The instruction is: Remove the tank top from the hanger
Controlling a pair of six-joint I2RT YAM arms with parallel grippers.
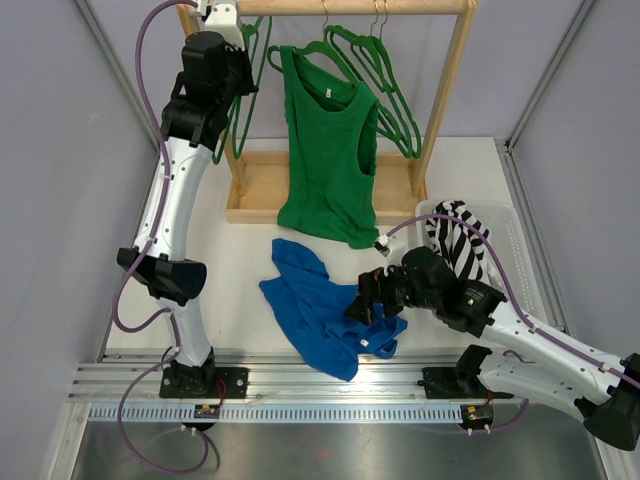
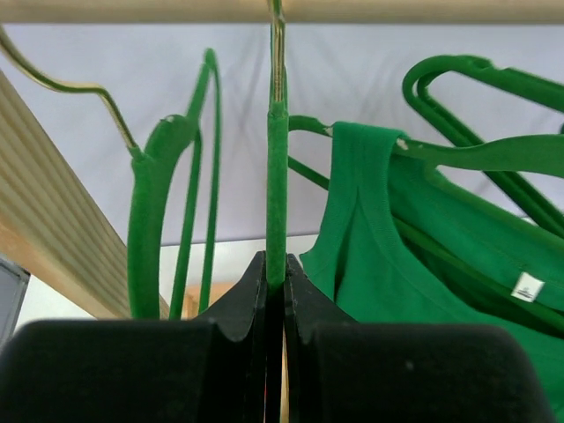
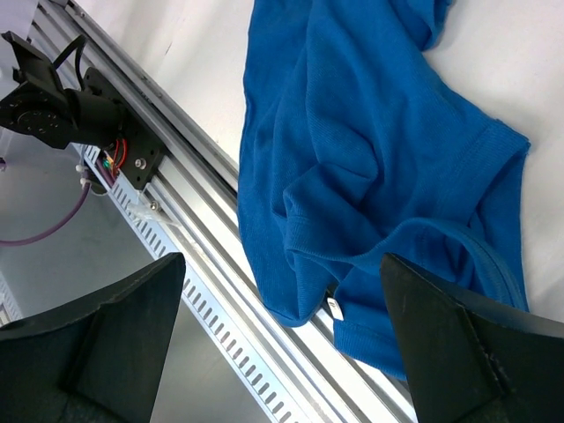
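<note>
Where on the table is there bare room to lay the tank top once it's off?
Bare table between the left arm and the blue shirt; another patch right of the rack post, behind the basket. Crowded: centre front, where the right gripper hovers open over it.

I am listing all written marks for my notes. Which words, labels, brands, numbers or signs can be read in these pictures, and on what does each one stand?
No text can be read in any view.
On the green tank top, a small white label: too small and blurred to read.
On the blue shirt, a small white tag: too small to read.
</note>
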